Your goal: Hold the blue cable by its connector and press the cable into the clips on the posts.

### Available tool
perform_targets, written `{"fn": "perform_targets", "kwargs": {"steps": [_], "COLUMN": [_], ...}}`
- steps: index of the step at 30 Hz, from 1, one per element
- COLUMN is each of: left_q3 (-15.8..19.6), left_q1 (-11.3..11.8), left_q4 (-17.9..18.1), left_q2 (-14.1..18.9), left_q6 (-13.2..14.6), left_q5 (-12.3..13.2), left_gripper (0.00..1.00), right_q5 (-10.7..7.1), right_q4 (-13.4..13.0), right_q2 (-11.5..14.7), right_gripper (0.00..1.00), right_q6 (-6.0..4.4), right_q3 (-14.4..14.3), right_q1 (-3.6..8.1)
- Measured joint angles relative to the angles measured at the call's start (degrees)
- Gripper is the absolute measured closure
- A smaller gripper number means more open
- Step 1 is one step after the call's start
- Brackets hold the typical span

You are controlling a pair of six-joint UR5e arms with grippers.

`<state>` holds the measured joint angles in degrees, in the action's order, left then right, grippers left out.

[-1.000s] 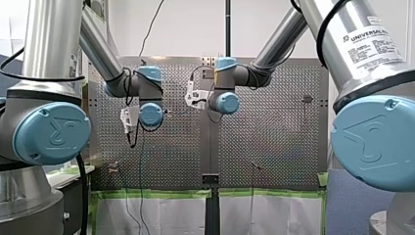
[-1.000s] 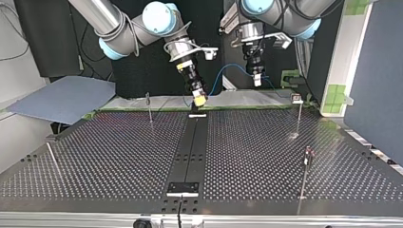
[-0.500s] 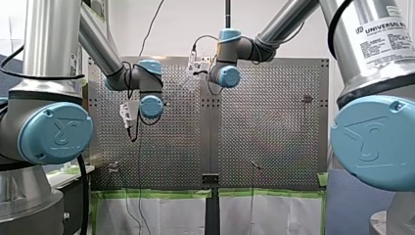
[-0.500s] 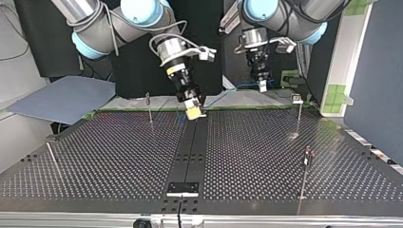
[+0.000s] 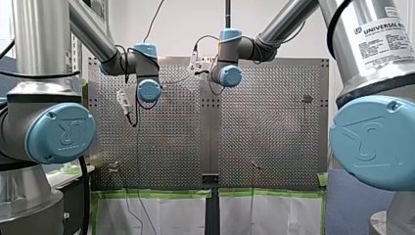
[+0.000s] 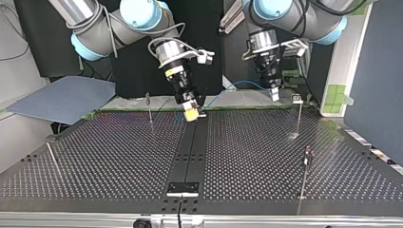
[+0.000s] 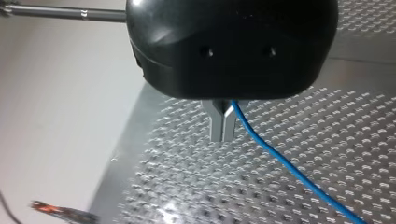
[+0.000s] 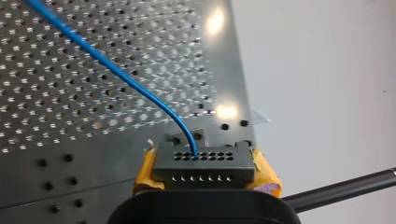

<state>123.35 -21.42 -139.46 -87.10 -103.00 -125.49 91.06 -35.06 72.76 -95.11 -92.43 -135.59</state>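
In the right wrist view my right gripper [image 8: 205, 171] is shut on a grey connector [image 8: 203, 164], its yellow pads [image 8: 267, 175] on either side. The blue cable [image 8: 116, 74] leaves the connector and runs over the perforated plate. In the left wrist view my left gripper [image 7: 223, 127] has its metal fingers shut on the blue cable [image 7: 289, 173], which trails away under them. In the top view my right gripper [image 6: 191, 114] hangs just above the table's far edge near the middle, and my left gripper [image 6: 274, 95] is to its right, beside a clip post [image 6: 298, 114]. The blue cable [image 6: 240, 84] spans between them.
More thin posts stand on the perforated table [image 6: 119, 156]: one [image 6: 149, 108] left of my right gripper, one [image 6: 305, 168] near the right front, a leaning one [image 6: 53, 159] at the left. A black strip [image 6: 190, 152] runs down the table's middle.
In the top view my right gripper came down and left to the table's far edge. My left gripper moved right and down toward the clip post, and the cable arc dropped lower.
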Motion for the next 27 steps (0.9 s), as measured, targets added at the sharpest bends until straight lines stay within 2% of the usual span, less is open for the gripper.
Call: {"fn": "perform_targets", "kwargs": {"steps": [6,11,18,27], "left_q3": [-2.9,-3.9,-4.9,-8.5], "left_q1": [1.9,4.1,7.4,11.1], "left_q4": [-2.9,-5.2,-8.5,-12.7], "left_q2": [2.6,3.8,4.5,4.6], "left_q6": [-0.5,-1.1,-1.5,-2.9], "left_q5": [0.1,1.6,4.6,5.3], "left_gripper": [1.00,1.00,1.00,1.00], "right_q5": [-0.56,-1.27,-1.95,-1.99], "right_q4": [-0.1,-0.1,0.1,1.2], "right_q2": [-1.1,-1.3,-1.4,-3.3], "right_gripper": [1.00,1.00,1.00,1.00], "right_q6": [-0.02,-0.17,-0.30,-0.52], "right_q3": [0.1,0.7,3.0,6.4], "right_q1": [0.03,0.04,-0.22,-0.99]}}
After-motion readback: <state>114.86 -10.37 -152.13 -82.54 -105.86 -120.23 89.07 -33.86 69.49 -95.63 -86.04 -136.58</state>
